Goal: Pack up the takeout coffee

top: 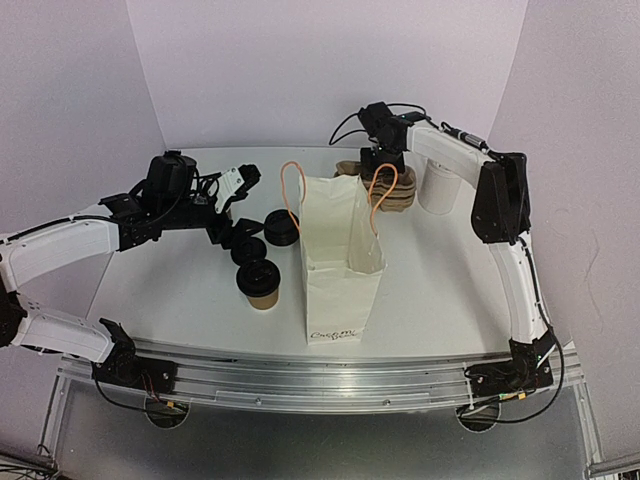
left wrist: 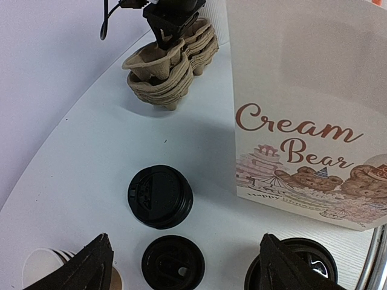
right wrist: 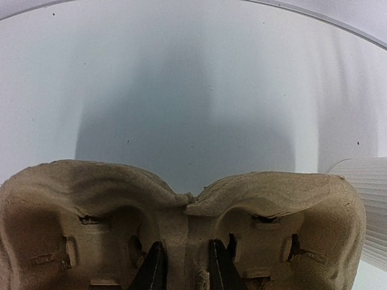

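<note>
In the top external view, the left tool [top: 228,230] is held wide open above the counter [top: 180,290], and nothing is gripped between its fingers. The takeout coffee [top: 261,284], a brown cup capped with a black lid, is seen upright on the counter just on the near side of this tool and apart from it. A single black lid [top: 248,250] is laid between that tool and the coffee, and a stack of black lids [top: 282,228] is set just to the tool's right. A white paper bag [top: 340,250] with orange handles is stood upright between the two tools. The right tool [top: 383,165] is positioned on a stack of cup carriers [top: 392,195] behind the bag. White ribbed cups [top: 437,185] are placed just to its right.

In the left wrist view, the left tool's fingers [left wrist: 84,269] are shown spread far apart. The single black lid [left wrist: 173,263] is seen between them, and the stack of black lids [left wrist: 160,196] just ahead. The takeout coffee [left wrist: 314,260] is partly hidden behind the right-hand finger. Open cups [left wrist: 39,263], white inside, are glimpsed behind the left-hand finger. Well ahead, the right tool [left wrist: 168,33] is clamped on the top cup carrier [left wrist: 151,60].

In the right wrist view, the right tool [right wrist: 186,269] is narrowed, and its fingers [right wrist: 154,272] are pressed against either side of the central ridge of the top cup carrier [right wrist: 91,199]. A white ribbed cup [right wrist: 369,205] is seen to its right.
</note>
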